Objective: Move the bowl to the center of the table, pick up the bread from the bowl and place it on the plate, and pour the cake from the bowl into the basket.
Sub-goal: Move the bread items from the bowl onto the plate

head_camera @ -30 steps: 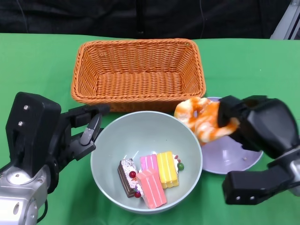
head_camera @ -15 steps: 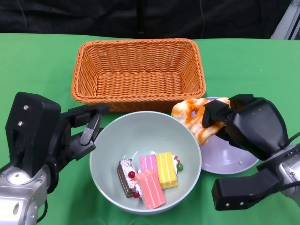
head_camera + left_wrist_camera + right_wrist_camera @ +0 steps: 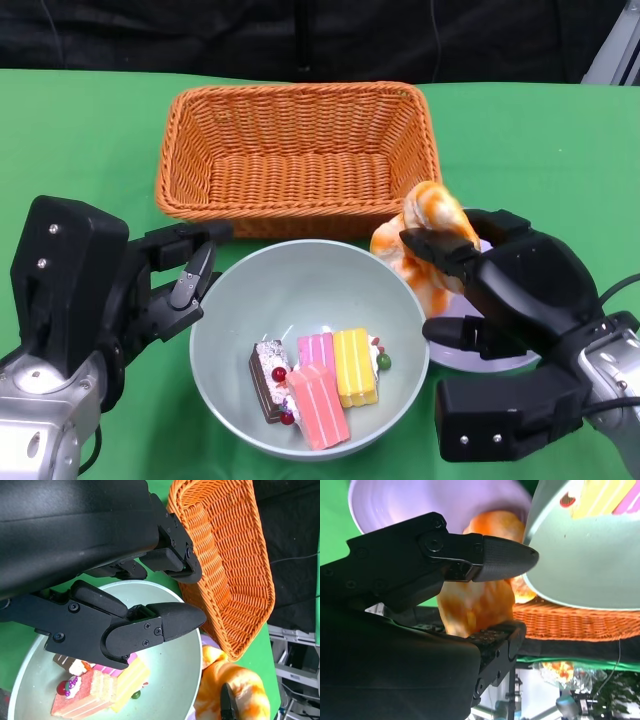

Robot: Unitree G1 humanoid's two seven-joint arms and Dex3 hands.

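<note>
A pale green bowl [image 3: 300,258] sits in front of me with several cake slices [image 3: 320,385] in it. My right hand [image 3: 515,300] grips the orange-and-white bread [image 3: 425,235], holding it on end just above the left edge of the lavender plate [image 3: 490,358], close to the bowl's right rim. The right wrist view shows the bread [image 3: 480,600] clamped between the fingers [image 3: 495,557], with the plate [image 3: 420,500] beyond it. My left hand [image 3: 120,290] is at the bowl's left rim with its fingers [image 3: 160,625] apart and nothing in them.
An empty orange wicker basket [image 3: 297,150] stands just behind the bowl, its front wall near the bread. Most of the plate is hidden under my right hand. Green cloth covers the table on both sides.
My right hand has swung in towards me and turned, so the bread has moved a little left and now stands upright over the plate's left edge. The left hand stays put.
</note>
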